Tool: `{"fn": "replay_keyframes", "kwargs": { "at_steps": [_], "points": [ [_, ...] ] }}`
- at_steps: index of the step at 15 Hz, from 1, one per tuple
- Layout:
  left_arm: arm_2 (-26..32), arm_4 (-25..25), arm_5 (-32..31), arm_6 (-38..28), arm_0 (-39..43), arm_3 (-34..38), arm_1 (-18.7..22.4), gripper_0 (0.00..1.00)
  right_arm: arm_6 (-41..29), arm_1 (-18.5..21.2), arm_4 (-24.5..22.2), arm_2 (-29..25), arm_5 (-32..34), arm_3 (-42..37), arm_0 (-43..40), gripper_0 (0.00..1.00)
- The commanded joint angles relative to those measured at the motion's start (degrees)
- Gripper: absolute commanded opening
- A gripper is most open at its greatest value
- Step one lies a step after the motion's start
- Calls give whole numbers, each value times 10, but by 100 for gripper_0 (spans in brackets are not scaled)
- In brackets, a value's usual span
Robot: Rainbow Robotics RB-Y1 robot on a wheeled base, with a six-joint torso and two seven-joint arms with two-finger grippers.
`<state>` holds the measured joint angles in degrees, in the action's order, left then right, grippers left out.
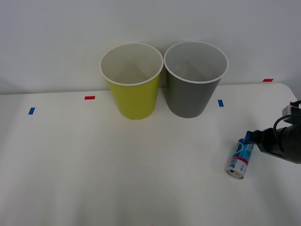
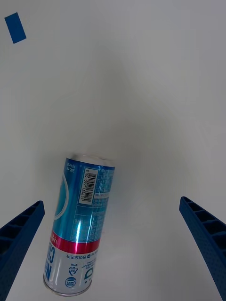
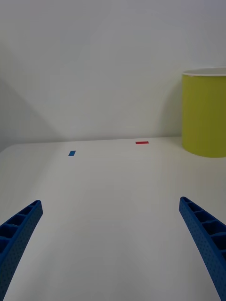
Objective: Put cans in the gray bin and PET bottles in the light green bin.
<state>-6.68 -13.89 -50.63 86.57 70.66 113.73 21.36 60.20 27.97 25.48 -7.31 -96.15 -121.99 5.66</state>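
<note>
reaching for the small blue-and-white drink can (image 1: 240,158) lying near the tabletop's right edge; right tool (image 2: 113,249) wide open, empty, still above it. next: lower, close, carry to dark gray round bin (image 1: 194,94) at rear. left tool (image 3: 113,249) open, idle.

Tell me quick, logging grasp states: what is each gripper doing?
Left gripper: open, holding nothing, over bare table.
Right gripper: open, above the lying can, not yet closed on it.

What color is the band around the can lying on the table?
Red, on the drink can, clearest in the right wrist view.
</note>
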Motion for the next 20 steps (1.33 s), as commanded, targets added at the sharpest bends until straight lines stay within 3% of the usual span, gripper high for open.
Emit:
{"fn": "replay_keyframes", "kwargs": {
  "at_steps": [1, 20],
  "points": [
    [0, 0, 0, 0, 0, 0, 0, 100, -6, 0, 19, 3, -11, 33, 20, 100],
    [0, 0, 0, 0, 0, 0, 0, 100, -60, -17, 34, 19, 28, 182, 69, 100]
  ]
}}
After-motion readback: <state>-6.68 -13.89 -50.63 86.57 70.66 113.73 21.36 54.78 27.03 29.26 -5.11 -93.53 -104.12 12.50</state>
